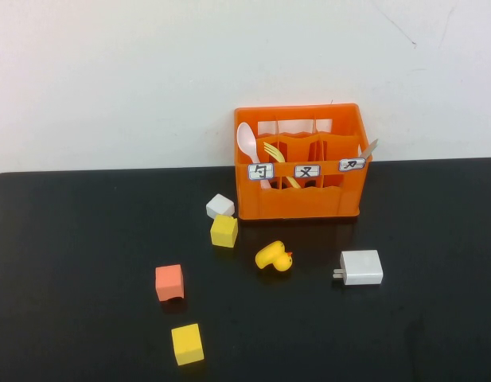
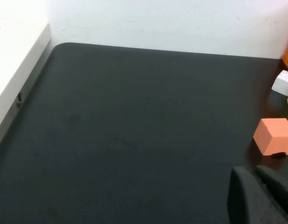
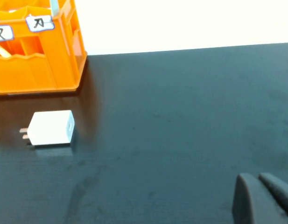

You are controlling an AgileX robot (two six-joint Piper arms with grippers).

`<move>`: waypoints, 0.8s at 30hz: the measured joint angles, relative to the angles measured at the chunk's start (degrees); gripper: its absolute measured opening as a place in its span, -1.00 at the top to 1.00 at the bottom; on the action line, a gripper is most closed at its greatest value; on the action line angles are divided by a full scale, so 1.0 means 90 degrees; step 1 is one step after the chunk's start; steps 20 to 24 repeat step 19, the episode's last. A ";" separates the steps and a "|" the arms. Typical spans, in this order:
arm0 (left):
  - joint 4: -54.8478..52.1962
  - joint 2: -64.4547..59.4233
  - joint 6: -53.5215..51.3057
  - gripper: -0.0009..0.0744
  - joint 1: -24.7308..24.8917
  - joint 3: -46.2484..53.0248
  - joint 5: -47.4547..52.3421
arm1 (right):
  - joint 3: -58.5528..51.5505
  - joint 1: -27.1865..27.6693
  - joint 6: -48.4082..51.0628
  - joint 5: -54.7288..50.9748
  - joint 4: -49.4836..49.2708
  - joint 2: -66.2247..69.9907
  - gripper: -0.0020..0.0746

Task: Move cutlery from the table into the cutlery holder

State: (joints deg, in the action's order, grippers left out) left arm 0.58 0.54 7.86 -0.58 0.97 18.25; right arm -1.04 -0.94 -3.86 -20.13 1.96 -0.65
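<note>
Already both tools sit nearest the robot, well short of the cutlery holder (image 1: 301,163): the left tool (image 2: 256,196) pressed together and empty over the counter (image 1: 86,239) near the salmon cube (image 2: 273,136), the right tool (image 3: 260,198) likewise, short of the white charger (image 3: 50,128). Farther off, the spoon (image 1: 247,142), fork (image 1: 274,153) and knife (image 1: 369,148) stand inside the holder. Risk, I judge: any further reach could knock the holder or mistakenly grab the duck (image 1: 275,258) in front of it.
</note>
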 joint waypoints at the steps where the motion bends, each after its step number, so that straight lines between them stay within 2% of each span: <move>1: 0.0000 0.0000 0.0000 0.98 0.0000 0.0000 0.0000 | 0.0000 -0.0011 0.0016 0.0000 0.0000 0.0000 0.95; 24: 0.0000 0.0000 -0.0015 0.98 0.0000 0.0000 0.0000 | 0.0000 -0.0011 0.0066 0.0023 0.0017 0.0000 0.95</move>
